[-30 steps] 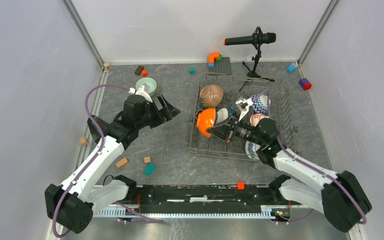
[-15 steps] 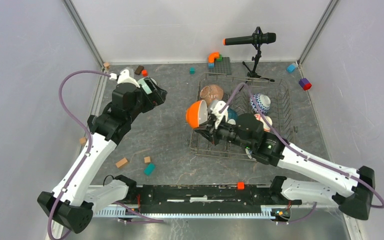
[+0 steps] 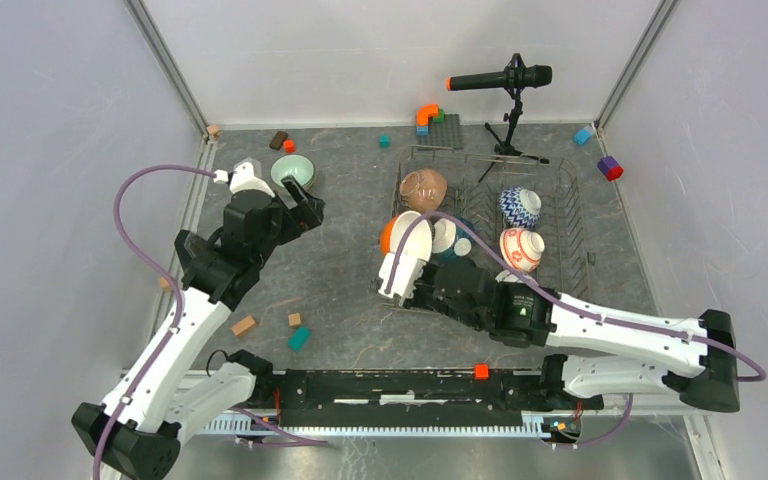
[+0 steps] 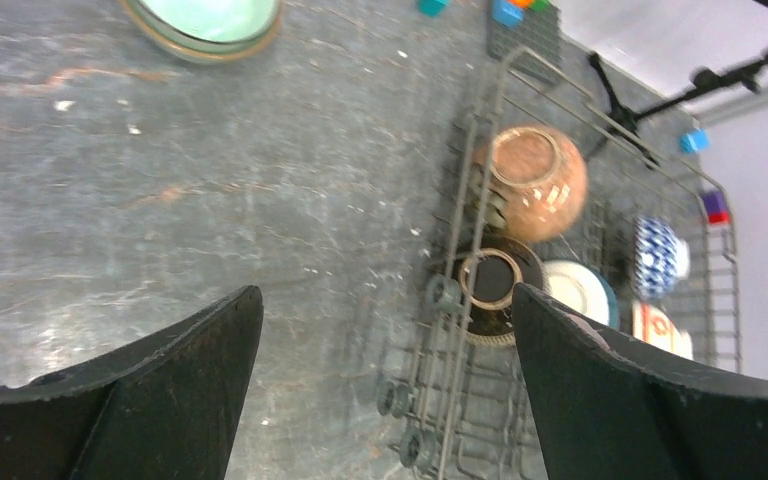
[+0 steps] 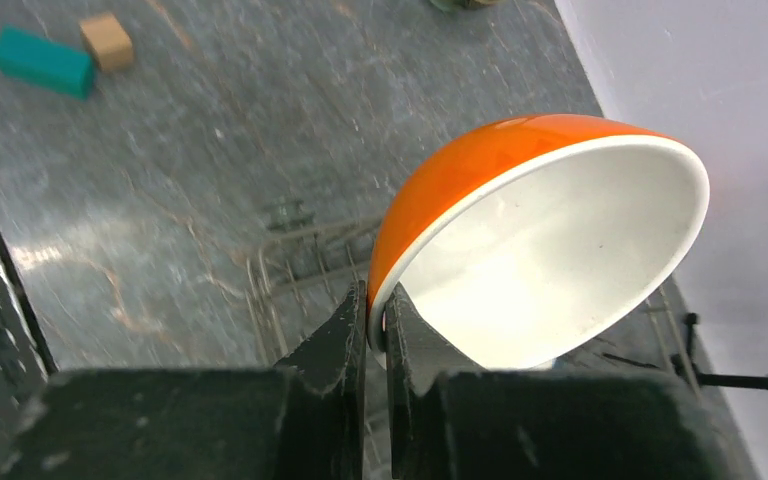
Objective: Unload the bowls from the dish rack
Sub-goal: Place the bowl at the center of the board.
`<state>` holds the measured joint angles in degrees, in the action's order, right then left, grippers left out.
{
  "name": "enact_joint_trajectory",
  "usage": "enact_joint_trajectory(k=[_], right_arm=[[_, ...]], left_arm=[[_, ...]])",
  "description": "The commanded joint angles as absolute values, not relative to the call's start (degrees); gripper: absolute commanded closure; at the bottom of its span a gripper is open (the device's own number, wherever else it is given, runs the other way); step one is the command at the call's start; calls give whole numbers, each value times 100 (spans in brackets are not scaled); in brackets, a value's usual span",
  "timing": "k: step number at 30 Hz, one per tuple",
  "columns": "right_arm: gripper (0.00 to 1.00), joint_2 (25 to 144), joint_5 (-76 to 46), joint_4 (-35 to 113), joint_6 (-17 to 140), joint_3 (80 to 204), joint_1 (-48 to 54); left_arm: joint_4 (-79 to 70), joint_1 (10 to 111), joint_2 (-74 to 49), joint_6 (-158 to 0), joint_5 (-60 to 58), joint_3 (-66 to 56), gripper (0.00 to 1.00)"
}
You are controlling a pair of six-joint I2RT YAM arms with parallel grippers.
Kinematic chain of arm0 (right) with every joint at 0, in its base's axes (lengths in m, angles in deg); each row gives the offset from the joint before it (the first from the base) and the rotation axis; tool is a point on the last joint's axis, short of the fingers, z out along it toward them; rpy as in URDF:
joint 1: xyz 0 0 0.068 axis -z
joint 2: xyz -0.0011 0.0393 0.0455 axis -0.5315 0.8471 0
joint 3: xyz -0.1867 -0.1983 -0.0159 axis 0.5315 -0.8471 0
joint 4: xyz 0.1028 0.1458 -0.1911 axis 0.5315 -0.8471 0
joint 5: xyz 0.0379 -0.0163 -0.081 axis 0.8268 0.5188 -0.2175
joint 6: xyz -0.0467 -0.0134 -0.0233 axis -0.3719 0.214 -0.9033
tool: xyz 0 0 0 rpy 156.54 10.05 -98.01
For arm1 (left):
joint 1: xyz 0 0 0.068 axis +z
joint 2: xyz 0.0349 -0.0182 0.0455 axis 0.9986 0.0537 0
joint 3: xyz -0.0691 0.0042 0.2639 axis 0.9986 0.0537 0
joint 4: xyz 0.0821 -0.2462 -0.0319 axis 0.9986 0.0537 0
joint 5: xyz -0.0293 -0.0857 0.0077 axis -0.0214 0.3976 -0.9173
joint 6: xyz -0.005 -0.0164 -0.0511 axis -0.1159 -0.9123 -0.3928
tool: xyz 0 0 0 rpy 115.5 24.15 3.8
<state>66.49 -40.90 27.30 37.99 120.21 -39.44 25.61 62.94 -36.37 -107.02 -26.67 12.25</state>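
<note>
The grey stone-patterned table [image 3: 350,270] carries the wire dish rack [image 3: 572,240] on its right half. The right gripper [image 3: 398,268] reaches in over the rack's left edge. Its fingers are pinched nearly together on the rim of the orange bowl [image 3: 391,236], one inside and one outside, and the bowl stands on edge with its white inside facing the rack. It looks lifted clear of the wires, though the overhead view does not settle that.

The left gripper [image 3: 305,208] hangs above bare table left of the rack, its fingers spread wide and holding nothing. Just beyond it the pale green bowl [image 3: 291,171] sits upright on the table.

Still in the rack are the brown speckled bowl [image 3: 423,189] at the far left corner, the blue-white zigzag bowl [image 3: 520,206], the red-white patterned bowl [image 3: 521,249], a teal bowl [image 3: 450,237] with a white inside, and a dark striped bowl [image 4: 490,280] seen from the left wrist.

A teal block [image 3: 299,338] and a tan block [image 3: 244,325] lie near the front.
</note>
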Motion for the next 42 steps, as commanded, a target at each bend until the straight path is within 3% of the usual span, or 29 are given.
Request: enact_joint_trajectory(k=[1,11,26,42], right_arm=[[100,6186,-4678,2635,2772,11775,-4238],[100,6017,-5227,2624,1927,11025,-5041],[100,7241,-6430,1826,1693,11565,-5908],[100,7331,-6682,1842,1587,11684,-6162]], left_arm=[[1867,6248,-3875,-10304,-1591,1356,0],[2594,4906,-3240,-9149,-1475,361,0],[3907,3116,-2737,-8121,-2786,-444,1],[4632,2397,-1910,-7725,-3214,-809,19]])
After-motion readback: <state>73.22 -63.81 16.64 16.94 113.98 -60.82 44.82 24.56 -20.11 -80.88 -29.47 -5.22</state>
